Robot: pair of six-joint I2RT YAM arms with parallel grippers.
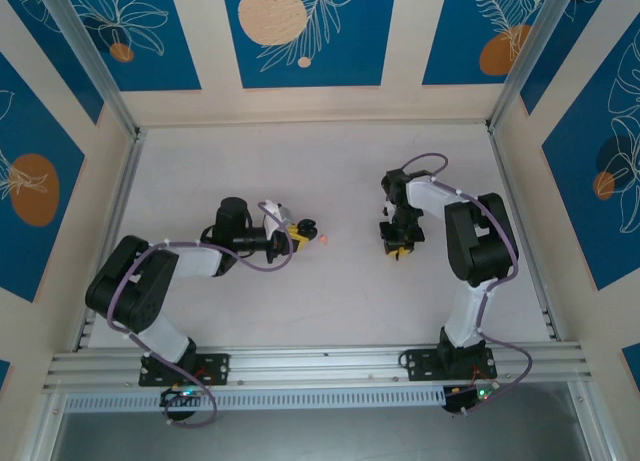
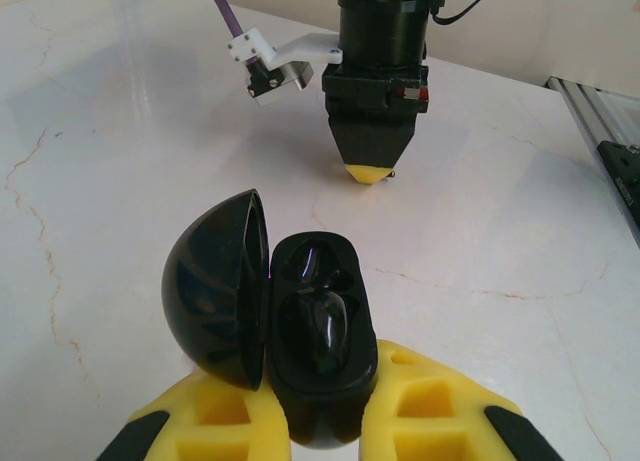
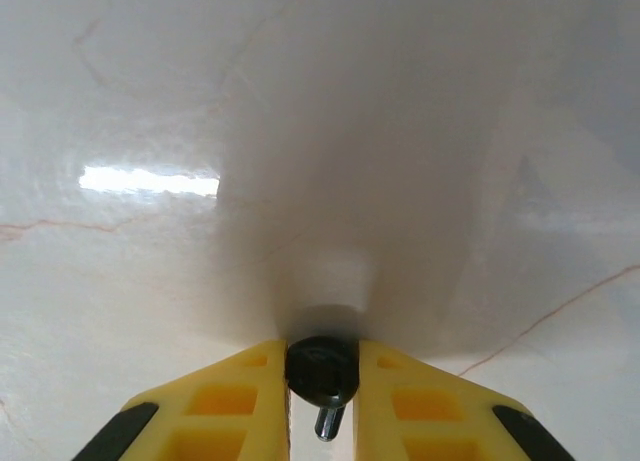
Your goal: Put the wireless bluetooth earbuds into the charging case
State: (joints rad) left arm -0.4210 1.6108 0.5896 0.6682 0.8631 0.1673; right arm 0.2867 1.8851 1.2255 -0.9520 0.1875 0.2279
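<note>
The left gripper (image 2: 320,426) was clamped on the base of the black charging case (image 2: 318,381). The case's domed lid (image 2: 215,286) stood open to the left, and what looked like a seated earbud (image 2: 322,326) lay glossy in one well. Just beyond the case, a small pink mark showed on the white table (image 1: 330,301), and farther across the right gripper (image 3: 322,381) pointed down at the tabletop, its yellow fingers (image 3: 240,391) pinched tight on a black earbud (image 3: 322,369).
</note>
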